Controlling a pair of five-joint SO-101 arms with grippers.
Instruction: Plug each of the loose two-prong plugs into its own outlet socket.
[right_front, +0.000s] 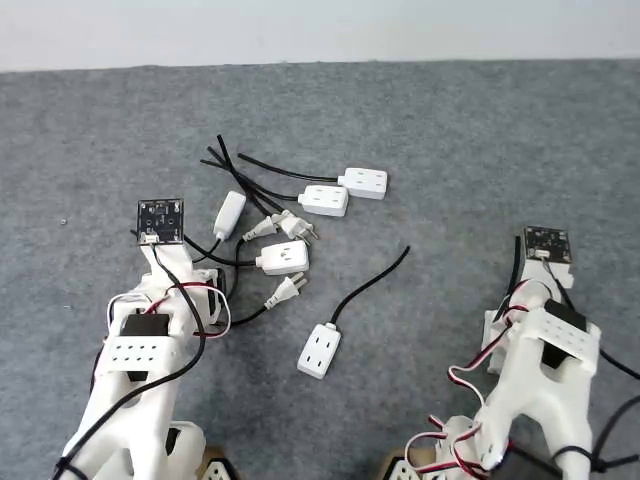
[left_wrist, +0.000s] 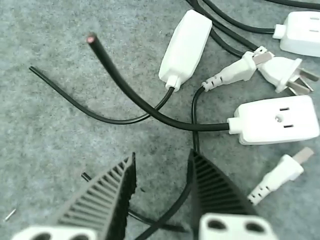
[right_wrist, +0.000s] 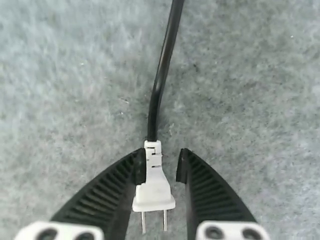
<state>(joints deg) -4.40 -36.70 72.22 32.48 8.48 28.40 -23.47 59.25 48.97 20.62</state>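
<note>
My right gripper (right_wrist: 161, 155) is open around a white two-prong plug (right_wrist: 153, 187) lying on the grey mat, prongs toward the camera. One finger (right_wrist: 120, 185) touches it, while the other stands just clear. My left gripper (left_wrist: 162, 162) is open over a black cord (left_wrist: 172, 207), close to a white outlet socket (left_wrist: 277, 120) and a loose plug (left_wrist: 280, 172). Two more plugs (left_wrist: 235, 72) (left_wrist: 285, 72) lie crossed beyond it. In the high view, outlet sockets rest at mid-table (right_front: 282, 258), farther back (right_front: 324, 200) (right_front: 363, 182), and alone nearer the front (right_front: 320, 350).
A long white adaptor block (right_front: 229, 214) lies beside the left arm's wrist camera (right_front: 160, 220). Black cords tangle between the sockets, one ending in a cut tip (left_wrist: 91, 39). Bare grey mat stretches between the lone socket and the right arm (right_front: 545, 345).
</note>
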